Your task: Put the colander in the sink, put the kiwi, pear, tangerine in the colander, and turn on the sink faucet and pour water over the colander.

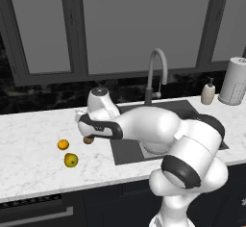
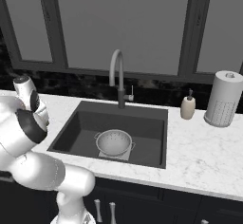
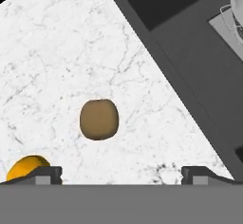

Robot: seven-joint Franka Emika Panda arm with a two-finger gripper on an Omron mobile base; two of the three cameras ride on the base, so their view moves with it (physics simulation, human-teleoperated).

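jaws: standing wide apart above the kiwi (image 3: 98, 119)
kiwi: lying on the counter (image 3: 71, 52)
colander (image 2: 114, 142): sitting in the sink (image 2: 85, 123)

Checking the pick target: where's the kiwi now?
Kiwi lies on the white counter left of the sink, between the sink edge and the tangerine.

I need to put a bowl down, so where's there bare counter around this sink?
Free patches: the marble right of the sink, in front of the soap bottle and paper towel roll, and the far-left counter beyond the tangerine. Crowded: left of the sink, where the kiwi, tangerine and pear sit under the open pincer.
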